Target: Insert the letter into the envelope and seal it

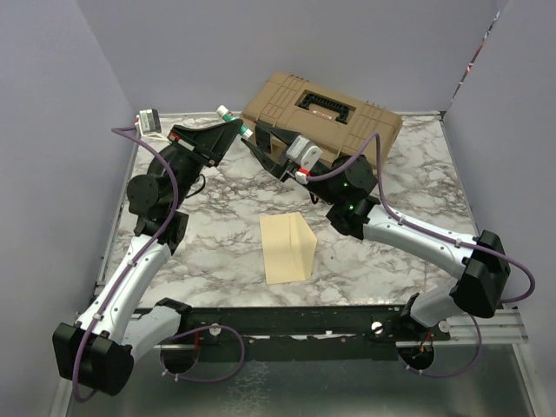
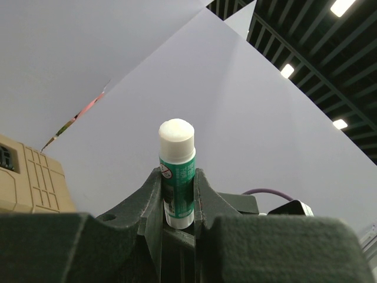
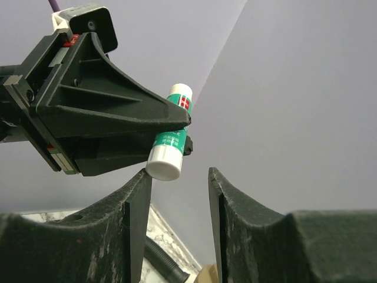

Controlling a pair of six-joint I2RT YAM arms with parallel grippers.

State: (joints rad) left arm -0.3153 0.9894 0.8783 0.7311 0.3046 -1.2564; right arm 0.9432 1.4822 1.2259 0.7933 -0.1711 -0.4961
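Envelope [image 1: 282, 252] position: flat on the marble-patterned surface [image 1: 208, 234], near the centre, between the two arm bases and the toolbox [image 1: 365, 122], well apart from both tools. Its triangular flap sits on the side nearer the right arm and appears lifted rather than pressed down. Whether the letter is inside the envelope cannot be told from these views. Both arms are raised above the far part of the surface, with their tools meeting in front of the tan toolbox, which stands at the back edge with its lid down and its black handle on top. Left tool [image 1: 234, 122]: clamped on a glue stick [image 2: 177, 154], green-labelled with a white cap; the fingers grip the stick around its middle, so both ends project past them. Right tool [image 3: 179, 175]: fingers apart, holding nothing. In the right wrist view the white end of the glue stick lies just beside the tip of one finger [image 3: 140, 194], at the mouth of the gap; contact cannot be confirmed. Purple cables run along both arms.
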